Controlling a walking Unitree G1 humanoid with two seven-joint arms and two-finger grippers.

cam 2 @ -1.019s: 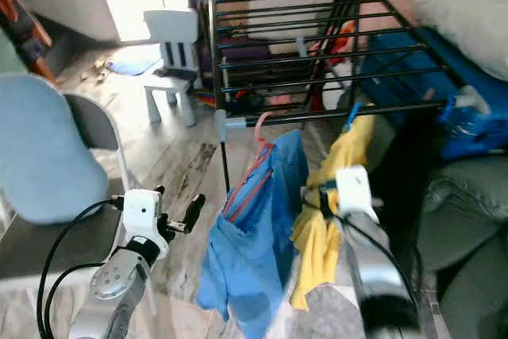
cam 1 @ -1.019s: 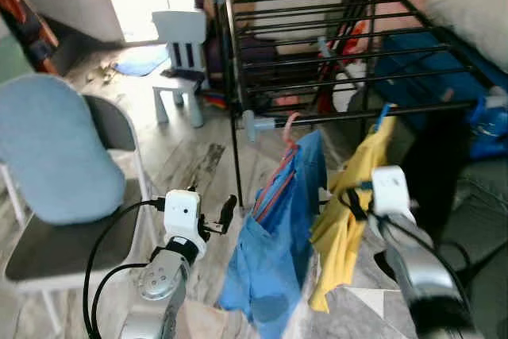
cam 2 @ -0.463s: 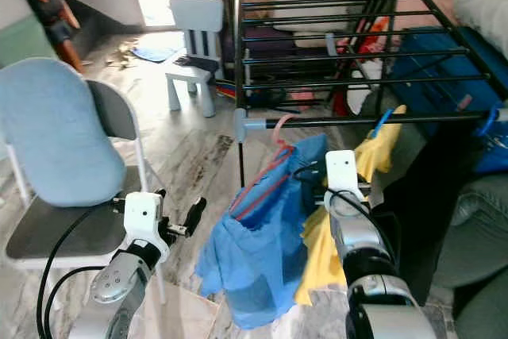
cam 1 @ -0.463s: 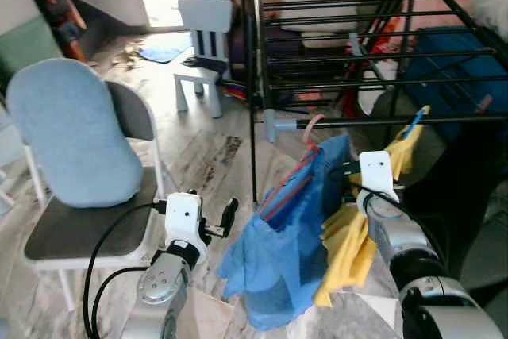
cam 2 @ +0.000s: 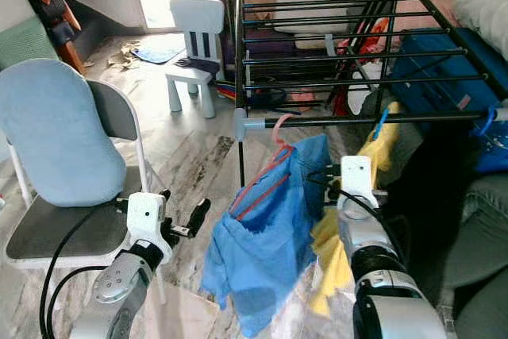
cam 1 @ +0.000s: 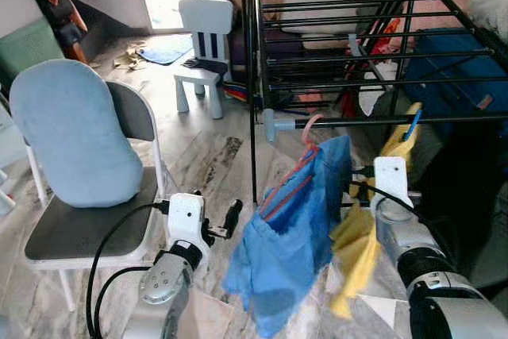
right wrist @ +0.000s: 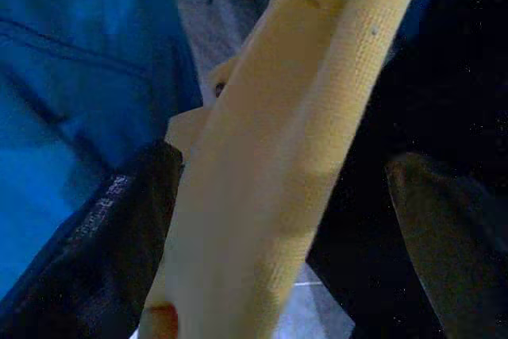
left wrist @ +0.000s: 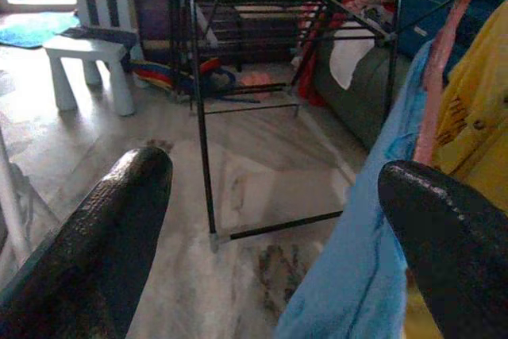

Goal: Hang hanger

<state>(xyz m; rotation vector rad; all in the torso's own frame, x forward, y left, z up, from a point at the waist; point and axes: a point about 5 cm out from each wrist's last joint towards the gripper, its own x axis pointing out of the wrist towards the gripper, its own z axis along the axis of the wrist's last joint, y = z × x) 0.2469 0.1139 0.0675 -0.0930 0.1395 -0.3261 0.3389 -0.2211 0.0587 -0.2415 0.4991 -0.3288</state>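
A pink hanger (cam 1: 310, 124) carrying a blue shirt (cam 1: 292, 232) hooks over the front rail of the black drying rack (cam 1: 454, 119). To its right, a blue hanger (cam 1: 411, 124) holds a yellow garment (cam 1: 359, 248) on the same rail. My right gripper (cam 1: 352, 190) is at the yellow garment, to the right of the blue shirt. In the right wrist view it (right wrist: 278, 180) is open, with the yellow cloth (right wrist: 309, 101) hanging between the spread fingers. My left gripper (cam 1: 227, 223) is open and holds nothing, low and left of the blue shirt (left wrist: 357, 275).
A grey folding chair (cam 1: 87, 228) with a light blue cushion (cam 1: 71, 136) stands close on the left. A small white child's chair (cam 1: 202, 45) is behind it, by the rack's left corner. Blue bags (cam 1: 456, 65) and dark furniture sit under and right of the rack.
The camera has shifted, bringing the folding chair further into view. My right gripper has stayed at the yellow garment, which now hangs lower. The left gripper has kept its place.
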